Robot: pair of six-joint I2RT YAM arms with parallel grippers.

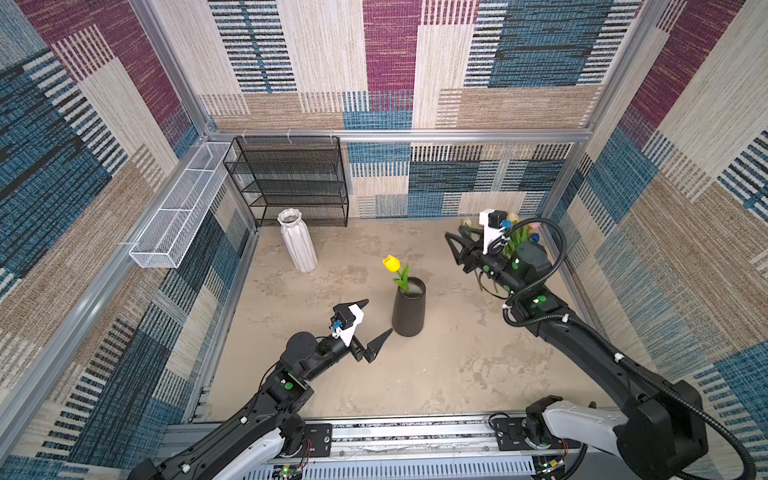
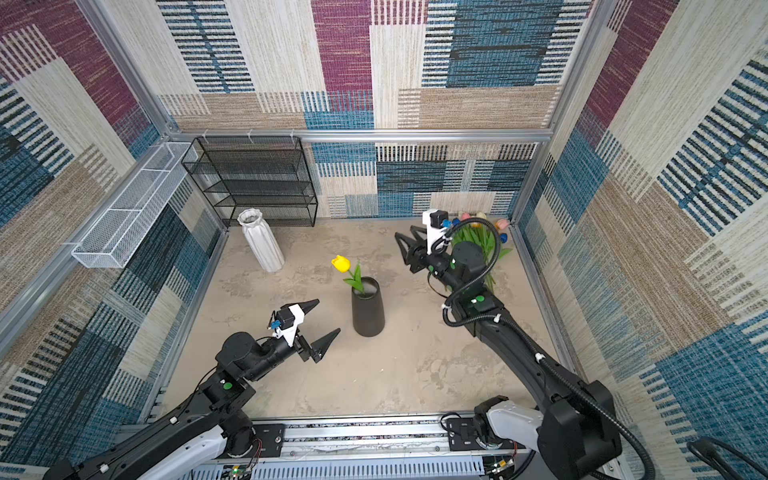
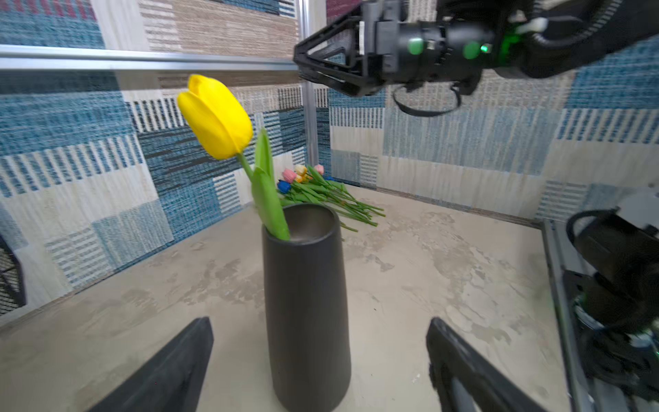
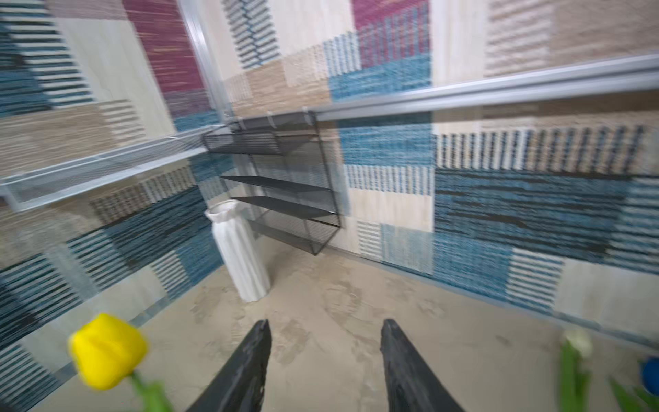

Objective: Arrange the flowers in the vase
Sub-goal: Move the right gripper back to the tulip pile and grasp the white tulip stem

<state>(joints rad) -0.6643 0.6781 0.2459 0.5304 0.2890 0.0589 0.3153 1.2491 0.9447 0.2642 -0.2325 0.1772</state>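
Left end effector: fingers spread wide, nothing between them. It sits high over the worktop, just beside the dark vase, aimed at it but clear of it.

Right end effector: raised near the back right. Its fingers are parted, and the gap is empty in its wrist view. In both top views its arm crosses over the loose flowers.

The dark vase stands upright near the middle of the worktop. One yellow tulip stands in it, with stem and leaf against the rim and the head tilted well above it.

The rest of the flowers lie in a bunch on the worktop in the far right corner, well apart from the vase. Their heads are toward the back wall; pink, cream and blue ones show.

Back left: white ribbed vase, upright, just in front of a black wire shelf. A white mesh basket hangs on the left wall
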